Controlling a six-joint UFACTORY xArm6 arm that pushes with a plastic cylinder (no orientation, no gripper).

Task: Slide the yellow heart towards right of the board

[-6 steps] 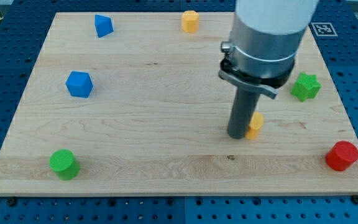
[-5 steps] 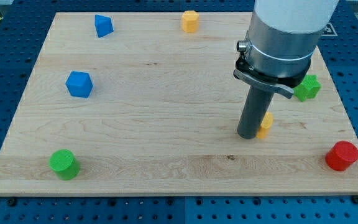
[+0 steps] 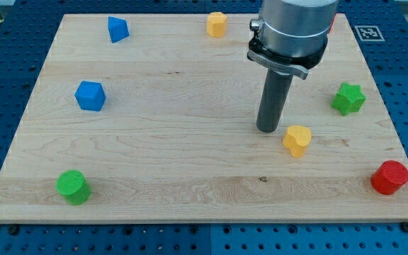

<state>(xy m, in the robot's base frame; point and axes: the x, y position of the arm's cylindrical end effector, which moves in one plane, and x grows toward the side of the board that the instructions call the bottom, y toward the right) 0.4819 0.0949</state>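
The yellow heart [image 3: 297, 139] lies on the wooden board [image 3: 190, 163], right of centre and towards the view's bottom. My tip [image 3: 267, 129] rests on the board just left of and slightly above the heart, with a small gap between them. The rod rises to a large grey cylinder at the view's top.
A green star [image 3: 348, 98] lies near the right edge. A red cylinder [image 3: 389, 177] sits at the bottom right. A yellow hexagon block [image 3: 217, 23] is at the top. Two blue blocks [image 3: 117, 28] [image 3: 90, 95] lie at the left. A green cylinder [image 3: 72, 187] is at bottom left.
The heart first slid to the right with my tip against its left side. My tip has since pulled back to the left and up, leaving a gap to the heart.
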